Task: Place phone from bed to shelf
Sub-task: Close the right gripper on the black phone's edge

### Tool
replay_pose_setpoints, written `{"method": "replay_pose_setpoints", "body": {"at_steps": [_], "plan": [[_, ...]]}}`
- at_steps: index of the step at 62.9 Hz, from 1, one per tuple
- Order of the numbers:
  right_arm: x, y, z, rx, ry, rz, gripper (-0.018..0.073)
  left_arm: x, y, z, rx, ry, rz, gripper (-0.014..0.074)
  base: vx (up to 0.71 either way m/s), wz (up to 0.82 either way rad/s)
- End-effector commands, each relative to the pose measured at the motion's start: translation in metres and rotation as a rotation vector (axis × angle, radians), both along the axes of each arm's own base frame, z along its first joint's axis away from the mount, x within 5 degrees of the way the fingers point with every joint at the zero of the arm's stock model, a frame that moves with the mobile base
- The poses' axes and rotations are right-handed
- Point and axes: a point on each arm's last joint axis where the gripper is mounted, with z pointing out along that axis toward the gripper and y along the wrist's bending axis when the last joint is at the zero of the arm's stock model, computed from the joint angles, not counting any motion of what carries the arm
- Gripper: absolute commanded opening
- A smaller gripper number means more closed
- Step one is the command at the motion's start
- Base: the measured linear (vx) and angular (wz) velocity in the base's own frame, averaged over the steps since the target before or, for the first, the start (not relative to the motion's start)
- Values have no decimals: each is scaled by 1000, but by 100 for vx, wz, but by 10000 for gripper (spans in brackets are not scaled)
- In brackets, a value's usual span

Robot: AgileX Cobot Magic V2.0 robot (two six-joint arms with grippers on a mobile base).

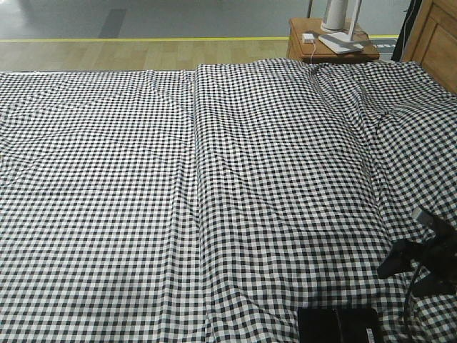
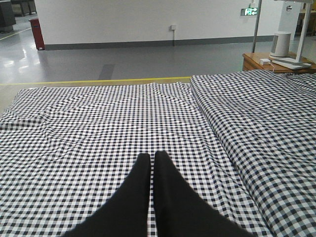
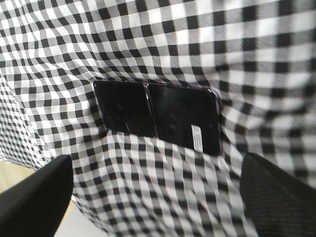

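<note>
A flat, glossy black phone (image 3: 158,116), seamed across its middle and bearing a small white sticker, lies nestled in soft, wrinkled gingham close to the near edge of the bed (image 1: 143,179). The right gripper (image 3: 155,163) hovers over it, jaws spread wide. The thin, slick slab might slip from the fingers, or loose cloth might get pinched with it. The left gripper (image 2: 151,157) is pressed together, holding nothing.

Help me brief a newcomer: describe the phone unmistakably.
Find the bed with the checked cover, then its near edge, right side. The phone lies there: a flat glossy black slab with a middle seam and white sticker, the only flat plain patch among checks.
</note>
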Motion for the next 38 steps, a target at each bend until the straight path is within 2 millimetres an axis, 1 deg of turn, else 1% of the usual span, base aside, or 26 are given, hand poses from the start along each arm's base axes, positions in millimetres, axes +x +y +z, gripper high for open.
{"method": "replay_pose_setpoints", "body": {"at_steps": [1,20,30,38], "plan": [[7,-1,6,36,-77,19,636,0,0,5,-7,-75,3,1,0,0],[0,8,-46,128,-29,33,630,0,0,5,-7,-75,3,1,0,0],[1,8,-62,147,-15,35,624,0,0,5,-7,-75,3,1,0,0],[3,7,-69,148,-18,41,622,0,0,5,-7,-75,3,1,0,0]]}}
